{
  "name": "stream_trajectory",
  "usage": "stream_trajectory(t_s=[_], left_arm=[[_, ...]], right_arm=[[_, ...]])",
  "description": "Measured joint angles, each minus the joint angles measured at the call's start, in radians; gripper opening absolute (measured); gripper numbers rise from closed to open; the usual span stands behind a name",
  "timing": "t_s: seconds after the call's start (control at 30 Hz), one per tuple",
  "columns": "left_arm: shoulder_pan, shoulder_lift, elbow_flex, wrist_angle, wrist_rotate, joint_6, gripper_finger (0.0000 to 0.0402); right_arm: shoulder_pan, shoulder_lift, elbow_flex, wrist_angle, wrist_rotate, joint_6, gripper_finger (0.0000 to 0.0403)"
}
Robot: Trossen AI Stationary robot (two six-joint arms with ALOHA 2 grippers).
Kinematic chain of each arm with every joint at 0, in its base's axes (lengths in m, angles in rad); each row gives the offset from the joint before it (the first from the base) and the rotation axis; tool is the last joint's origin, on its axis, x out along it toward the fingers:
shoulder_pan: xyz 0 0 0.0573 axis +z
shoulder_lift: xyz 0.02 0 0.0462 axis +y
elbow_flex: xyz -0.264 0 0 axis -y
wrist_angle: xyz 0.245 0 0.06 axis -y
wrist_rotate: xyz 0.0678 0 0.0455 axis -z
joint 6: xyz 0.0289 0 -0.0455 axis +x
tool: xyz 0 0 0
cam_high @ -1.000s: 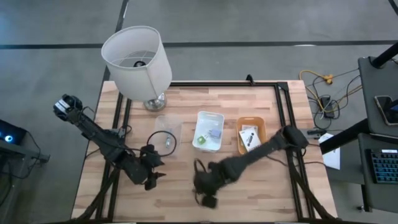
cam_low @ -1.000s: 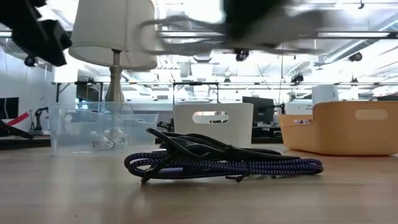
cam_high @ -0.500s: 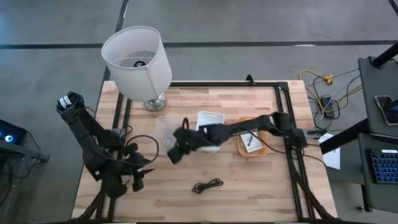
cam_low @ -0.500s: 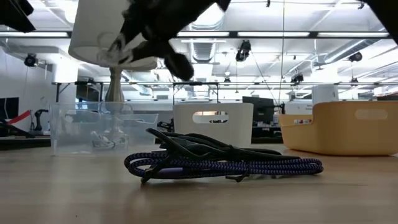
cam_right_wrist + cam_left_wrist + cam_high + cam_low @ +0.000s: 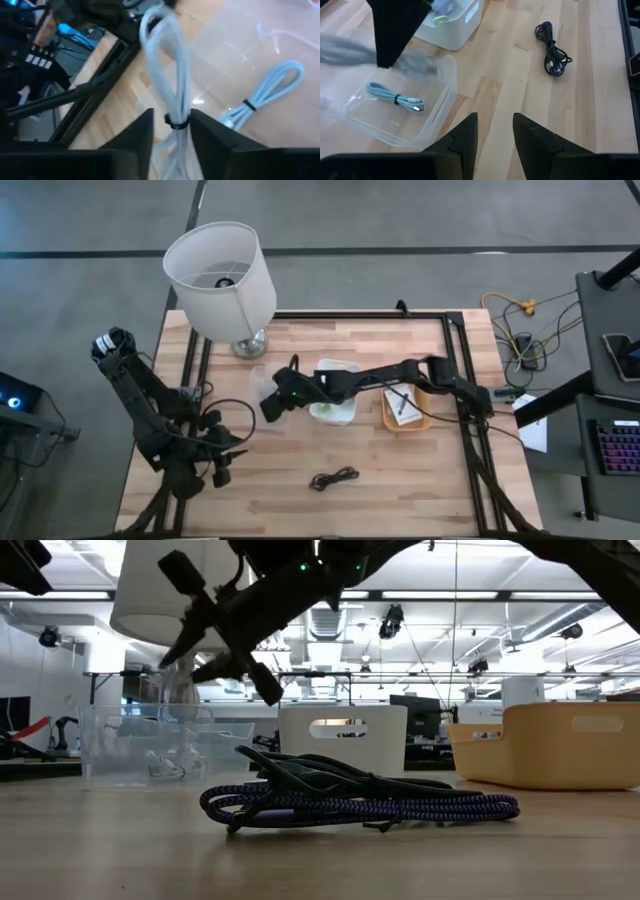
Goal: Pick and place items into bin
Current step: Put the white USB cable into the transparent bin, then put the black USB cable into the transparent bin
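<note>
With the left gripper (image 5: 218, 471) parked open and empty over the table's left front, the right gripper (image 5: 272, 406) hangs above the clear bin (image 5: 268, 385) letting go of a pale bundled cable (image 5: 170, 90), so the placing step is seemingly under way.

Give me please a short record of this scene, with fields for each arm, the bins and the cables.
right tool: opening to release a pale coiled cable, above the clear bin
left tool: open, empty, near the table's front left
clear bin content: one pale blue cable
white bin: holds small items, one green
orange bin: holds white packets
dark cable: lies loose on the table, at the front
lamp: stands at the back left
</note>
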Motion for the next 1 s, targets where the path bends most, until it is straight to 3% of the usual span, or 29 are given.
stream_trajectory(t_s=[0.2,0.33,0.43,0.53,0.63,0.8,1.0], left_arm=[[0.000,0.001,-0.001,0.000,0.000,0.000,0.0106],[0.000,0.001,-0.003,0.000,0.000,0.000,0.0106],[0.000,0.001,-0.009,0.001,0.000,0.000,0.0106],[0.000,0.001,-0.019,0.000,0.000,0.000,0.0106],[0.002,0.001,-0.028,0.001,0.000,0.000,0.0106],[0.004,0.001,-0.031,0.006,0.000,0.000,0.0106],[0.004,0.001,-0.028,0.010,0.000,0.001,0.0106]], right_arm=[[-0.004,-0.016,0.000,-0.016,0.027,-0.029,0.0211],[0.008,-0.082,0.000,-0.092,-0.032,-0.275,0.0249],[0.068,-0.172,0.000,-0.344,-0.033,-0.530,0.0254],[0.163,-0.235,0.003,-0.631,0.010,-0.641,0.0251],[0.270,-0.242,-0.002,-0.760,0.018,-0.657,0.0249],[0.415,-0.193,-0.004,-0.784,0.092,-0.564,0.0249],[0.419,-0.106,-0.008,-0.786,0.101,-0.472,0.0246]])
